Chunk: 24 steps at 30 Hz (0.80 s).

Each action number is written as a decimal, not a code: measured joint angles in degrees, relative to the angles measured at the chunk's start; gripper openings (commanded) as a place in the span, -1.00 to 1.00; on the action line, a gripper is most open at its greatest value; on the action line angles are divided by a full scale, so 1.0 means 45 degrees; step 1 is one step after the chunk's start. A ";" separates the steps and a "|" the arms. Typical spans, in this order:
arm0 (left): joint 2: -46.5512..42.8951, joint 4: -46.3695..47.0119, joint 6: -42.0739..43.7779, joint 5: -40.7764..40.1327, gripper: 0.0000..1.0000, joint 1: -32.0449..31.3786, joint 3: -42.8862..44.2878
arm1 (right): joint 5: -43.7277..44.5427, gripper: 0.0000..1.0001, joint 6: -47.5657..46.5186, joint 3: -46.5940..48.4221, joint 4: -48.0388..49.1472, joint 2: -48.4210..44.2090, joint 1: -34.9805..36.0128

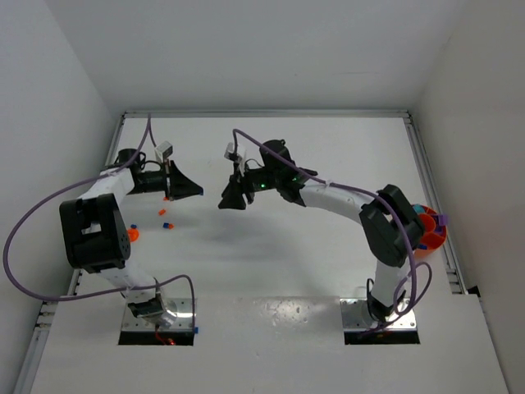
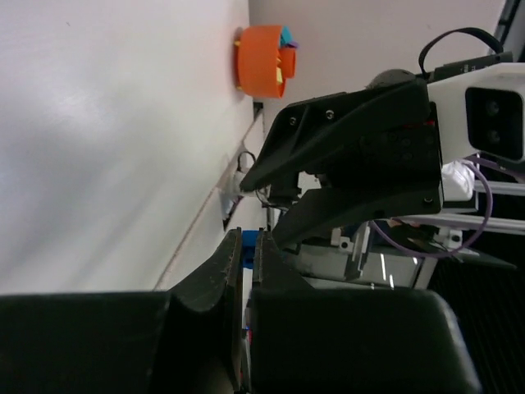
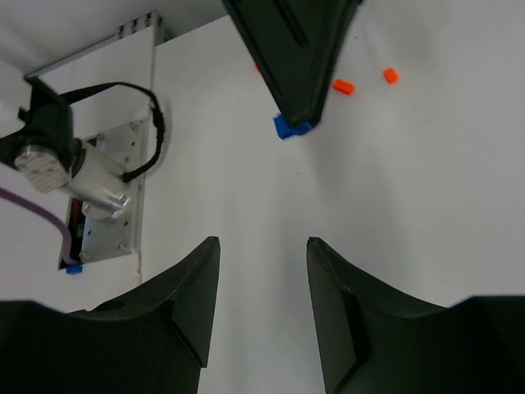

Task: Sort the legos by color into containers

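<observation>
Tiny blue plastic brick [image 3: 287, 127]: pinched in closed left gripper [image 3: 295, 120], frame top; right gripper [image 3: 262, 245] parted, empty (handover, probably).

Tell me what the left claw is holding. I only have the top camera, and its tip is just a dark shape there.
Observer: The right wrist camera shows a blue brick pinched at the tip of the left claw.
Operator: Check the right claw too.
Observer: Its own camera shows the right claw open, with nothing in it.
Operator: Find the bowl.
Observer: The left wrist camera sees the bowl unblocked, its orange outer wall in full.
</observation>
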 measured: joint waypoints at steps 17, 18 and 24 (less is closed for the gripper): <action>-0.1209 0.0223 0.0204 0.1229 -1.00 -0.0753 -0.1044 | -0.0947 -0.05 -0.2443 -0.1005 0.2565 0.0068 0.0908; -0.1287 0.0223 0.0185 0.1229 -1.00 -0.0763 -0.1103 | -0.0743 -0.05 -0.2531 -0.1005 0.2594 0.0044 0.0967; -0.1501 0.0301 0.0136 0.1185 -1.00 -0.0835 -0.1481 | 0.0573 -0.05 -0.3060 -0.1277 0.2822 -0.0452 0.1166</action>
